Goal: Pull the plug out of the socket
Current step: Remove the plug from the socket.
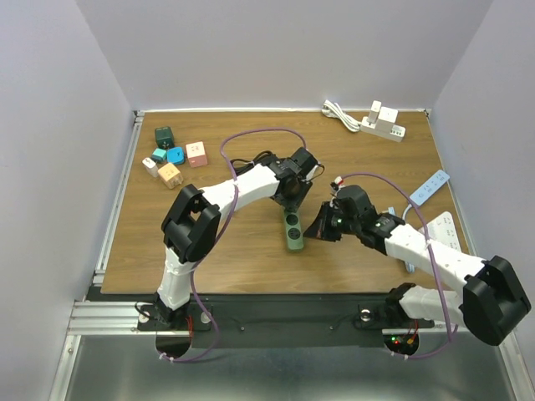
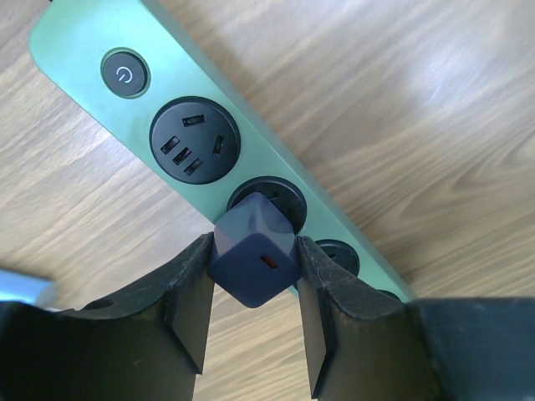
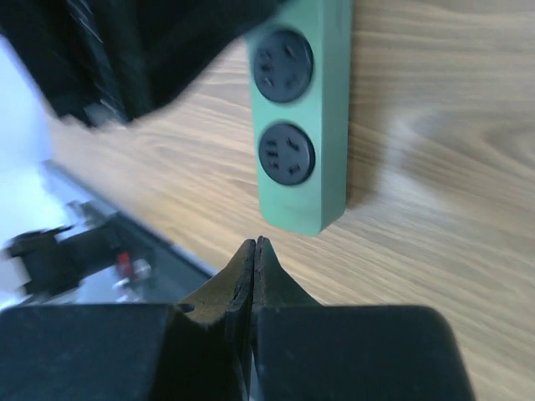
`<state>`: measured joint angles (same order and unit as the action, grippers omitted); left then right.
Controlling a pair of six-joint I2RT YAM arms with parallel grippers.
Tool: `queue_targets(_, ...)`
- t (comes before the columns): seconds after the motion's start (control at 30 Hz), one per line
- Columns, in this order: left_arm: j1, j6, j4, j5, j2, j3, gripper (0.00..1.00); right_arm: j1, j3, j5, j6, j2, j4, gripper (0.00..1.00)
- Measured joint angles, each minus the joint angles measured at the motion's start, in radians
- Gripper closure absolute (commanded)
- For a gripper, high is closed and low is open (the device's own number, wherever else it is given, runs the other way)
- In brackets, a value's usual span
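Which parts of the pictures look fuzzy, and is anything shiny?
Right wrist view: the dark arm up top is smeary, the green power strip clearer. Left wrist view: the blue plug is sharp, with a pale shine on the table. Top view: even light.

**Strip zone:** green power strip (image 1: 293,232) lies mid-table. The plug (image 2: 252,259) sits in the 2nd socket from the switch end.

**L gripper** (image 2: 253,251): fingers (image 2: 188,309) pressed on both plug flanks, no side access there. The socket next to the switch is unobstructed. L arm (image 1: 242,185) spans the far-L approach.

**R gripper** (image 3: 255,244): tips closed together, just off the strip's near end w/ narrow bare wood between. Blocks entry from the R.

**Free room:** table (image 1: 209,251) L of the strip is open and passable.

**Obstacles well apart:**
- coloured cubes (image 1: 173,156), far-L corner
- white strip w/ adapters (image 1: 383,124), far-R corner
- further white strip (image 1: 429,188), by R edge

Walls (image 1: 50,125) close off three sides.
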<state>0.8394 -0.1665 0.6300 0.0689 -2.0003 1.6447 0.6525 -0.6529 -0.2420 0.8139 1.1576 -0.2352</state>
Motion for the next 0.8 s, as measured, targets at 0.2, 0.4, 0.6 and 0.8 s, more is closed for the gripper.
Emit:
queue_targets(0.2, 0.000, 0.101, 0.008, 0.005, 0.018, -0.085, 1.00, -0.100, 0.027, -0.203, -0.006, 0.051, 0.143, 1.00)
queue_targets(0.4, -0.003, 0.116, -0.008, 0.001, 0.020, -0.100, 0.48, -0.111, 0.051, -0.353, -0.004, 0.159, 0.250, 0.99)
queue_targets(0.6, -0.003, 0.082, -0.009, 0.028, 0.025, -0.100, 0.01, -0.111, 0.052, -0.414, -0.002, 0.183, 0.316, 1.00)
queue_targets(0.8, -0.004, -0.066, -0.012, 0.037, 0.050, -0.100, 0.12, -0.111, 0.052, -0.433, 0.003, 0.222, 0.358, 1.00)
